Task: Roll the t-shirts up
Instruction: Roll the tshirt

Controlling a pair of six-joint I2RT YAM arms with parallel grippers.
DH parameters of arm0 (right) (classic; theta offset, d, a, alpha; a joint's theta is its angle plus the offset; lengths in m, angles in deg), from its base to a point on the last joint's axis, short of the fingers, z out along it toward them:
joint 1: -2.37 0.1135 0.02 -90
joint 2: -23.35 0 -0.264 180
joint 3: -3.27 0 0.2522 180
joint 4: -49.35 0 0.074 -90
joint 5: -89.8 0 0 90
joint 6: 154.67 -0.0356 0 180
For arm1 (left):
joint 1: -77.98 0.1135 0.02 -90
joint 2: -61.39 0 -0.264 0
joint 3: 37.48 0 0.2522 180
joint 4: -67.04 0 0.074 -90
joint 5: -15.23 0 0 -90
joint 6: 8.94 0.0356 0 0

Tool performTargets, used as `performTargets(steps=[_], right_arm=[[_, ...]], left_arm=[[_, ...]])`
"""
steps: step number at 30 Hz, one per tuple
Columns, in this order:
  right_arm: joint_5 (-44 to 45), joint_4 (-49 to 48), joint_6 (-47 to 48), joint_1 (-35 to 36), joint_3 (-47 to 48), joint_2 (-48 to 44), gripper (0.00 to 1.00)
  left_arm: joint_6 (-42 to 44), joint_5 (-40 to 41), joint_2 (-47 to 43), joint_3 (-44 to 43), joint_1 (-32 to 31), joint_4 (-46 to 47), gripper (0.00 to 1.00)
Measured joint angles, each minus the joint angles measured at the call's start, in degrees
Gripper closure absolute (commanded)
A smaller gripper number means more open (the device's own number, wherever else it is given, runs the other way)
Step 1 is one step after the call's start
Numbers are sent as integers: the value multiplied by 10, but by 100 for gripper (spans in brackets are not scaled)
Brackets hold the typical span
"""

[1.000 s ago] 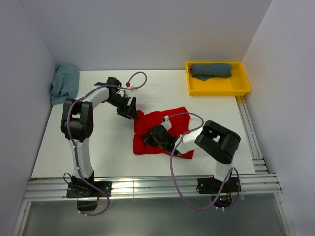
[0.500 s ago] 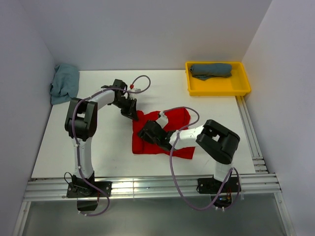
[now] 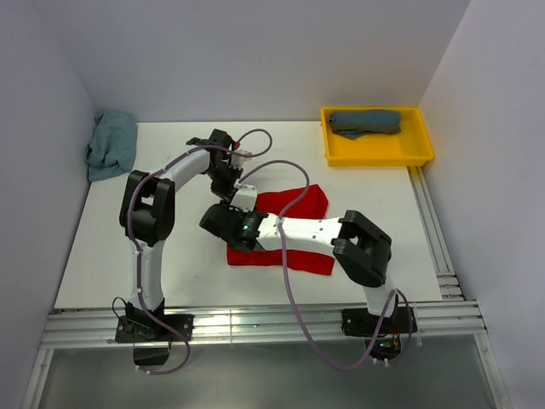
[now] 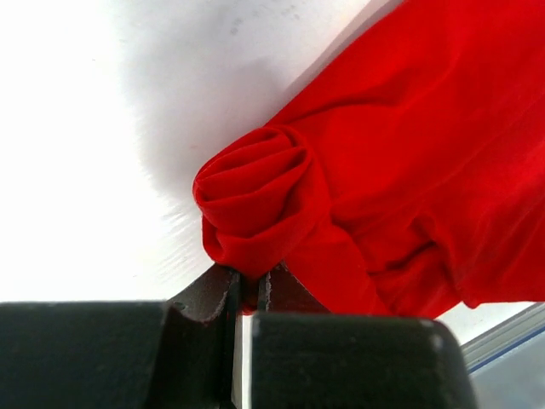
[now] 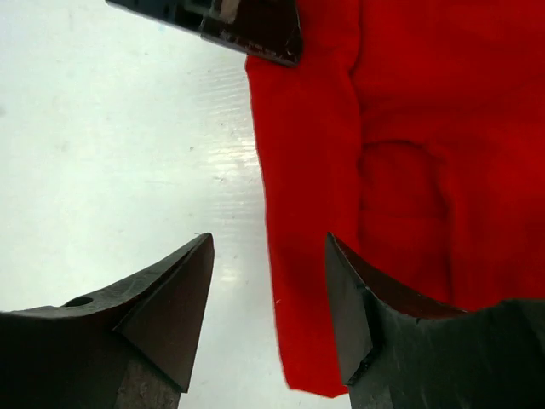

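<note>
**Left pinch on the rolled corner**

My left jaws are clenched on the red shirt's rolled corner. The right jaws hang released astride its edge, mid-desk. The cloth looks soft, light and floppy, so I'd grip the roll's ends. The left wrist view shows the curl; the top view hides it under the arms.

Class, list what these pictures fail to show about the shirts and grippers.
1. Top view: the right arm covers much of the red shirt, hiding its roll.
2. Left wrist view: the shirt runs off the top and right edges; the fingers of the left gripper hide how much cloth it pinches.
3. Top view: the blue-grey shirt in the tray is too small to tell rolled from bunched.
</note>
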Motion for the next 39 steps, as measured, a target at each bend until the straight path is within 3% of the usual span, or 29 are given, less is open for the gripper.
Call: performTargets(steps=[9,14,17,20,24,32,39], right_arm=[[26,112,40,4,124,137,40],[27,132,50,6,145,169,43],[26,136,54,9,150,171,54],[21,129,57,10,148,171,76],[9,87,65,10,119,157,85],[-76,-56,83,2,68,136,87],[-150,-225,49,-10,-34,103,87]], left_arm=[[0,35,36,-58,-10,-43,100],[0,46,45,-74,-17,-58,98],[0,50,47,-79,-19,-63,92],[0,50,48,-83,-19,-68,80],[3,50,48,-87,-19,-74,72],[9,37,54,-102,6,-97,63],[31,27,54,-102,42,-102,36]])
